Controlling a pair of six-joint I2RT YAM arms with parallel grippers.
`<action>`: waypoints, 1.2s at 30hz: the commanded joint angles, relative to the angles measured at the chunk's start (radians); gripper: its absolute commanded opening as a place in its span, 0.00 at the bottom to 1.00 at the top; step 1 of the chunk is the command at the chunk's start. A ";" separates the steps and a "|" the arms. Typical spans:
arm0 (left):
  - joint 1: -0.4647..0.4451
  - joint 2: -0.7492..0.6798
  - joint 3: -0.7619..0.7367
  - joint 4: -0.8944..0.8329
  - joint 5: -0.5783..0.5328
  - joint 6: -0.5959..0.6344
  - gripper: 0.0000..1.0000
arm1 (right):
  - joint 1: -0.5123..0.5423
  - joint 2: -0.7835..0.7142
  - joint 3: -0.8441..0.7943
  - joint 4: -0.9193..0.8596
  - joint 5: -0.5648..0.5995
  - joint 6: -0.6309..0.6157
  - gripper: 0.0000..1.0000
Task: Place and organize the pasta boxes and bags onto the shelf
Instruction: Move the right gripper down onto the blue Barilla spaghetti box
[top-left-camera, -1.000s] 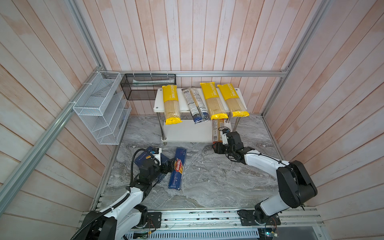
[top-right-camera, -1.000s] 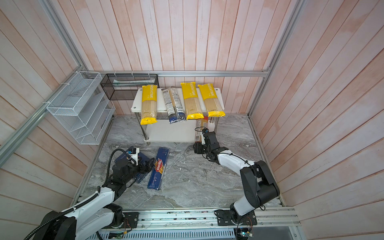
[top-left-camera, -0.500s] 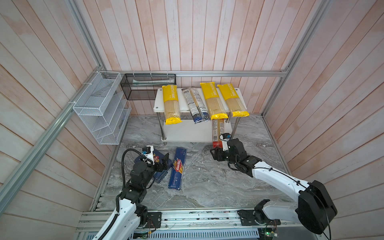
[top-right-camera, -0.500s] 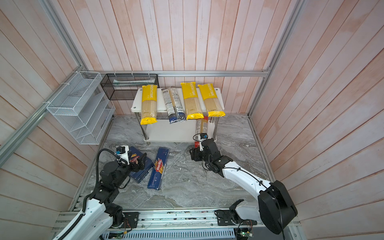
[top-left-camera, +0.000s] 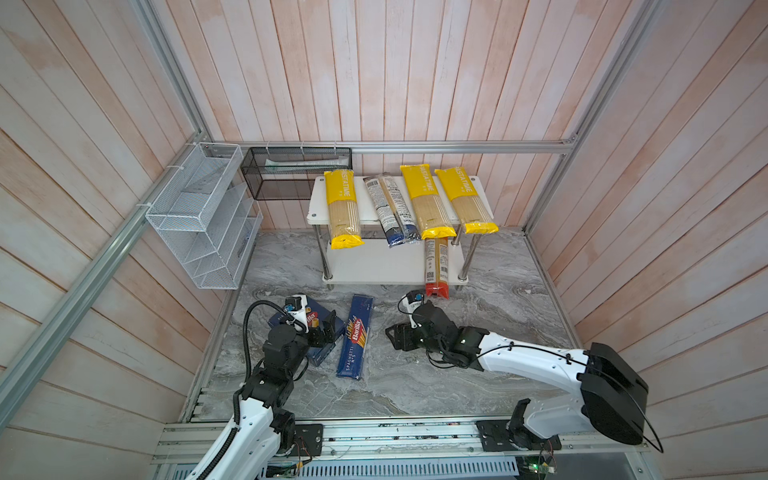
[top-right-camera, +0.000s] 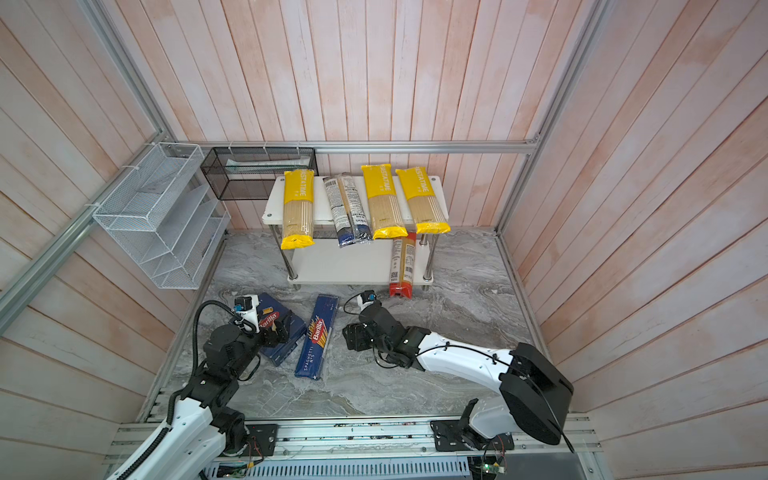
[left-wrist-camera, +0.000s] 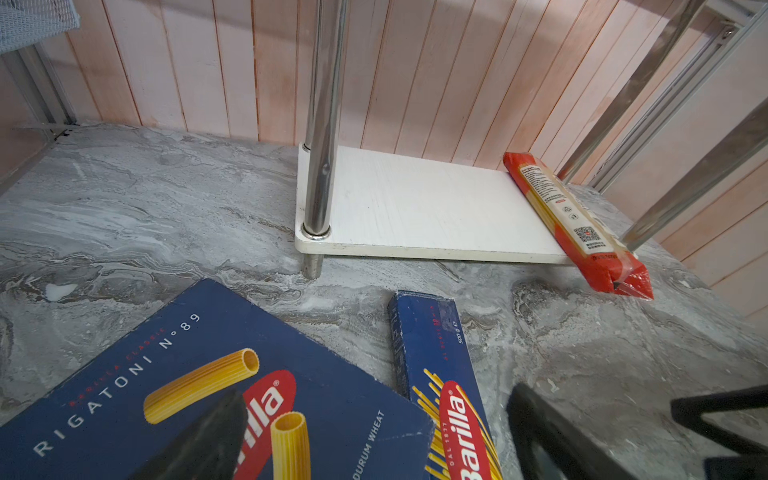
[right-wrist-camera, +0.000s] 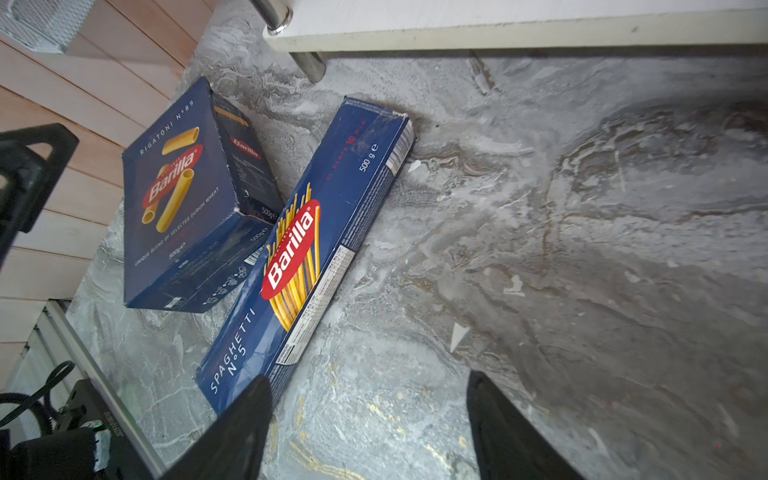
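lying on veined grey tabletop (top-left-camera: 415, 382), long narrow cardboard box (top-left-camera: 354, 337)

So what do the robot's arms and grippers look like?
Both arms are white tubes with black joints. The left arm has a thick black ribbed cable looping above it. The right arm has a big rounded black joint. The left gripper and right gripper are black, each with two wedge-shaped fingers.

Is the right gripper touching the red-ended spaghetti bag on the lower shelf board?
Apart. In both top views bare marble separates the right gripper from the red-ended bag; the right wrist view shows only marble between the open jaws.
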 joint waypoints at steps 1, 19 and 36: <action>0.007 -0.003 0.006 -0.001 -0.029 -0.010 0.99 | 0.039 0.079 0.090 -0.025 0.076 0.051 0.76; 0.016 -0.052 -0.013 -0.011 -0.039 -0.020 1.00 | 0.164 0.413 0.369 -0.153 0.003 0.048 0.81; 0.018 -0.012 0.000 -0.002 -0.023 -0.014 0.99 | 0.166 0.548 0.432 -0.097 -0.060 0.030 0.83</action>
